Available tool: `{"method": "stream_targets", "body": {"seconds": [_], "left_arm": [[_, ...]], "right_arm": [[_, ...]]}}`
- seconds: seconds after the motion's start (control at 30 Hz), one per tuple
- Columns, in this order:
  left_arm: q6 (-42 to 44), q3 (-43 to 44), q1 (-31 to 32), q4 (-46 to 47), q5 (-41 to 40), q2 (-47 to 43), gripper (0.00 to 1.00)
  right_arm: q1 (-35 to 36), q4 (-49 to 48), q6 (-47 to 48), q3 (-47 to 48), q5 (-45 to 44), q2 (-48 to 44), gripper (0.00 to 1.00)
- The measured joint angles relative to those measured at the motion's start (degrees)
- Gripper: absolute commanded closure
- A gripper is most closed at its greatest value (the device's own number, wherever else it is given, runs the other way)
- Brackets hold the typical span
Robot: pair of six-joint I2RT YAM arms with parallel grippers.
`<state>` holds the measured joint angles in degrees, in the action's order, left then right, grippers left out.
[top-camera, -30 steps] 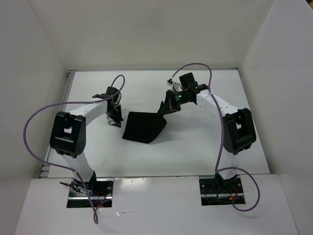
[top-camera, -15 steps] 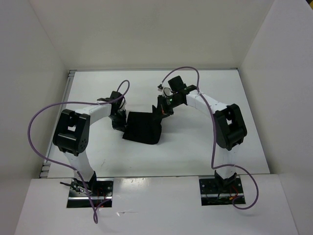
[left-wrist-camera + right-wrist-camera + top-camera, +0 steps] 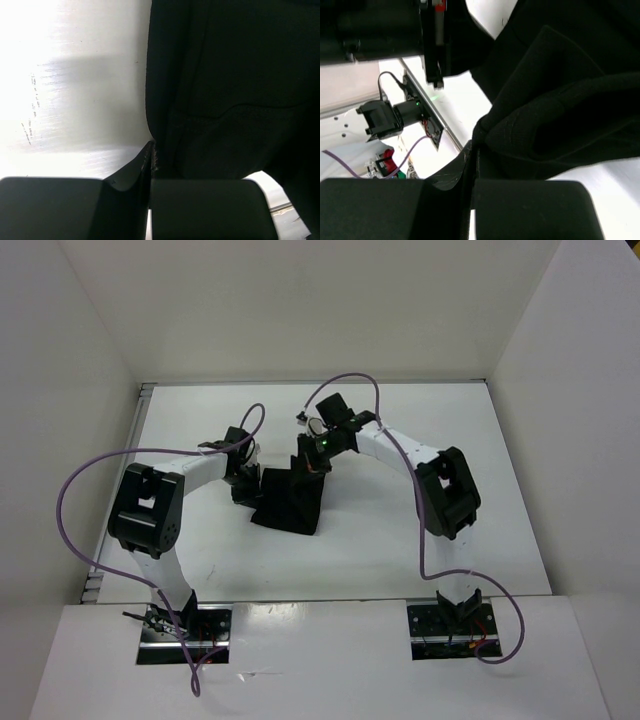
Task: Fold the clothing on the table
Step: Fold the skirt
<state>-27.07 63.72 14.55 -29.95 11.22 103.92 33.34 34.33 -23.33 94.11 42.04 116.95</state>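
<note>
Gripping the clothing (image 3: 288, 505) from two sides on the table (image 3: 430, 530), a little left of the middle and well apart from the white wall panels (image 3: 80, 360). Showing as a plain, matte black shape, partly doubled over on itself. Running its long axis roughly from the near edge toward the far wall, leaning slightly to the right at the far end. Lying flat on the glossy white surface at the near end, and seeming to lift off it toward the far right corner.

Reaching in with the left arm (image 3: 148, 510) from its base, elbow raised and forearm stretching rightward, setting the left gripper (image 3: 243, 483) at the cloth's left edge. Pressing the left fingers together, pinching that edge right at their tips in the left wrist view, with bare table on one side and black fabric filling the other.

Arching the right arm (image 3: 445, 490) up from its base and bending far over to the left, bringing the right gripper (image 3: 310, 462) to the cloth's far right corner. Clamping the right fingers tight on a thin layer, with fabric bunching into rolled ridges just beyond the tips in the right wrist view.

Placing the two grippers near each other, with only the cloth's far part between. Trailing purple cables (image 3: 345, 377) in loops off both arms.
</note>
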Motion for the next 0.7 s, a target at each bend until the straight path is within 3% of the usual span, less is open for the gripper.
{"method": "stream_targets", "body": {"seconds": [0.7], "left_arm": [[0.0,-0.1,0.0,0.4,0.4,-0.1,0.98]], "right_arm": [[5.2,-1.1,-4.1,12.5,-0.6,12.3,1.00]]}}
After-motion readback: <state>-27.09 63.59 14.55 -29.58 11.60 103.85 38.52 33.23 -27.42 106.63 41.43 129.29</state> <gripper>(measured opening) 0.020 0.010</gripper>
